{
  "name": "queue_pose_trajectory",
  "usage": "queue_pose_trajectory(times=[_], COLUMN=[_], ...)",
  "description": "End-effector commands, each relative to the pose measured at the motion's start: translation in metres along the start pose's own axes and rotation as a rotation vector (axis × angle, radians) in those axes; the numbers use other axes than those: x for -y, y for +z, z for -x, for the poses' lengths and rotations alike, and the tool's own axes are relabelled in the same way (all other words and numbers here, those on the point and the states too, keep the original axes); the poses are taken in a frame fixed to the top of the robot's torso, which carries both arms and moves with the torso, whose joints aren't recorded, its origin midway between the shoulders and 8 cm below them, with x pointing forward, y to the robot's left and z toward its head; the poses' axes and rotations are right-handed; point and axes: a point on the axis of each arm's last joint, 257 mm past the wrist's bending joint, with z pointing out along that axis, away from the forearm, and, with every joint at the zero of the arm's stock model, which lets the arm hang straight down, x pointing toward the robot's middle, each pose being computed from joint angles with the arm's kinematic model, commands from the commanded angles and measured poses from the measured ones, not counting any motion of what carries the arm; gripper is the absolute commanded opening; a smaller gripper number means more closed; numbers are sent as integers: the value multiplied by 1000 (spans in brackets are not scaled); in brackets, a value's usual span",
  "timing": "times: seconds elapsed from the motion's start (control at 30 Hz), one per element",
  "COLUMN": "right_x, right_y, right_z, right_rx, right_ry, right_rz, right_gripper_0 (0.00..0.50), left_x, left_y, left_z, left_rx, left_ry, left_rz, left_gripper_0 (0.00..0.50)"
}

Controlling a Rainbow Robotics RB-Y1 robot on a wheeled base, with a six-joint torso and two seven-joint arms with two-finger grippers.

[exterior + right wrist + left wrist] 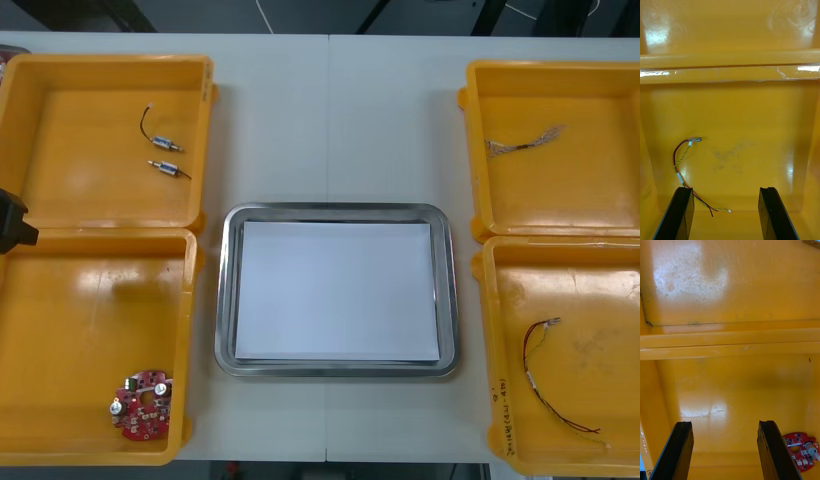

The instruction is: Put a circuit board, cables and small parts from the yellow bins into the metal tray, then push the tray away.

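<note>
Light surface (330,100) is occupied by a rectangular metal tray (226,300), white inside, with nothing placed yet. Left of the tray, a round red circuit board (143,405) is seen in a yellow plastic bin (60,300). The left tool (725,423) is held wide there, with the board just beside one finger. The right tool (725,189), also wide, is held over the red and yellow cable (681,165) right of the tray. First pick is judged pending: centring on the board, then descent, is called for.

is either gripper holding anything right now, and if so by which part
Nothing is held. The left gripper is open with the circuit board beside it; the right gripper is open near the red and yellow cable.
</note>
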Motion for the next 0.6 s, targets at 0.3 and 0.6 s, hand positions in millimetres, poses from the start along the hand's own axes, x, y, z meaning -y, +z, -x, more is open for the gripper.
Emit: queue_pose_trajectory(times=[0.3, 0.6], right_x=[14, 2], right_y=[-17, -19], right_z=[8, 11], right_rx=[37, 67], right_ry=[-1, -12], right_rz=[-48, -36], right_gripper_0=[500, 500], left_x=[-4, -4], left_y=[-6, -6], left_z=[0, 0], left_rx=[22, 22], left_ry=[-81, -81], left_rz=[8, 8], left_gripper_0=[500, 500])
